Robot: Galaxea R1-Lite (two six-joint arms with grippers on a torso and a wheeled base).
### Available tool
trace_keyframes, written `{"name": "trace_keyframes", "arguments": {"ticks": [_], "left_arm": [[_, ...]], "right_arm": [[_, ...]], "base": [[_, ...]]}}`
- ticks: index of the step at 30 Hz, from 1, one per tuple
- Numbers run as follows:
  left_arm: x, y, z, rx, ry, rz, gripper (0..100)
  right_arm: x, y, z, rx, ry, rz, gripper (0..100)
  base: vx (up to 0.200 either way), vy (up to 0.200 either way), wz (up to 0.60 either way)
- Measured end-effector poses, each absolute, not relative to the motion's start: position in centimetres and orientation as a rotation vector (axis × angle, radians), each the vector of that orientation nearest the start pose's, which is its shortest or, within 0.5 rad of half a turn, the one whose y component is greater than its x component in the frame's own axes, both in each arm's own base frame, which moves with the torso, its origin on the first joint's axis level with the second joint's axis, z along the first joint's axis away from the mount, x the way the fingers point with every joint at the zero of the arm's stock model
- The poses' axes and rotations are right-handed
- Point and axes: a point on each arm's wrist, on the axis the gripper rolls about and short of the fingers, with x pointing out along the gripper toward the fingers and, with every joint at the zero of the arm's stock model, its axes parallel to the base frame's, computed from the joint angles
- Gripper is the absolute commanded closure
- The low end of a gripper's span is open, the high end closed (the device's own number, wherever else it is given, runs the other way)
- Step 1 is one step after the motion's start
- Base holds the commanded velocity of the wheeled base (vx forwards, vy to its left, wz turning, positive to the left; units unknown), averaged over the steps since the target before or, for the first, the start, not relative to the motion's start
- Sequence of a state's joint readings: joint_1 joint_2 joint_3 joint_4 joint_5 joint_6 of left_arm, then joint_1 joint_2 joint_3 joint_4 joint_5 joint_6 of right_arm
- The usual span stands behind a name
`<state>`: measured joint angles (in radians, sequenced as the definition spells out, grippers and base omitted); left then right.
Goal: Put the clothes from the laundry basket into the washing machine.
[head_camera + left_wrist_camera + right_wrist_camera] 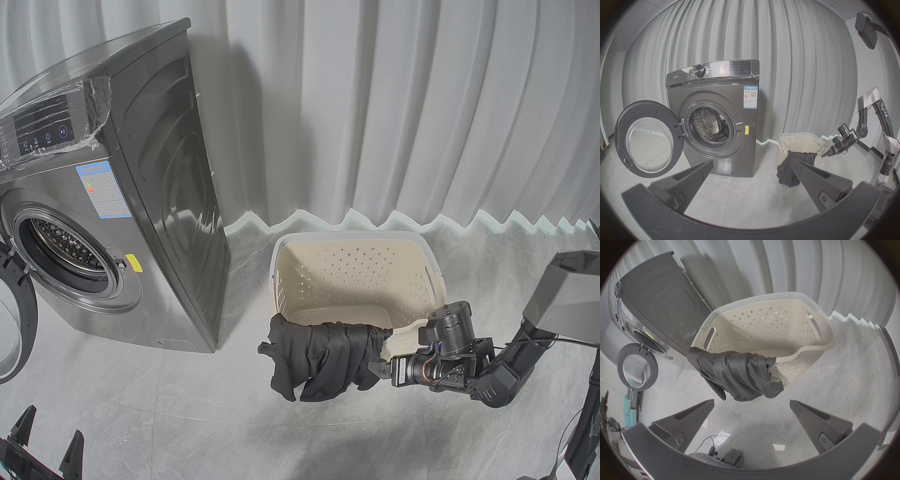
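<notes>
Right end effector (377,369) open at 3 o'clock of garment (322,362), seemingly not touching. Pinch the thick fold, lift clear of basket rim (350,235).

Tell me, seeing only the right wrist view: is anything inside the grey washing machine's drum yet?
Observer: A dark bundle lies low in the steel drum.
Reviewer: And the left pincer?
Observer: The left pincer hangs open and empty before the grey washing machine's open round door.
Reviewer: Does the right pincer touch the garment?
Observer: The open right pincer sits by the black garment draped over the cream perforated plastic laundry basket's rim; contact unclear.
</notes>
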<state>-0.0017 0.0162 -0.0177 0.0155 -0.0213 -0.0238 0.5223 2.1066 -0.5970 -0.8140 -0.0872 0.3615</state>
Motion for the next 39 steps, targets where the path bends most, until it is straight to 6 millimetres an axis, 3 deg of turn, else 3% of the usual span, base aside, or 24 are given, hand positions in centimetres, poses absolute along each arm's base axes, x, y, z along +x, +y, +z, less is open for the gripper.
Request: {"name": "trace_keyframes", "arguments": {"ticks": [20,30,39], "left_arm": [[-2.3,0.0,7.9,-0.027,0.014,-0.023,0],[-2.3,0.0,7.9,-0.029,0.014,-0.023,0],[-2.3,0.0,7.9,-0.029,0.014,-0.023,0]], "right_arm": [[32.7,18.3,-1.2,0.147,0.694,0.298,0],[34.1,18.8,-3.5,0.138,0.685,0.288,0],[35.0,18.6,-3.7,0.136,0.641,0.290,0]], "base": [[0.000,0.000,0.00],[0.000,0.000,0.00],[0.000,0.000,0.00]]}}
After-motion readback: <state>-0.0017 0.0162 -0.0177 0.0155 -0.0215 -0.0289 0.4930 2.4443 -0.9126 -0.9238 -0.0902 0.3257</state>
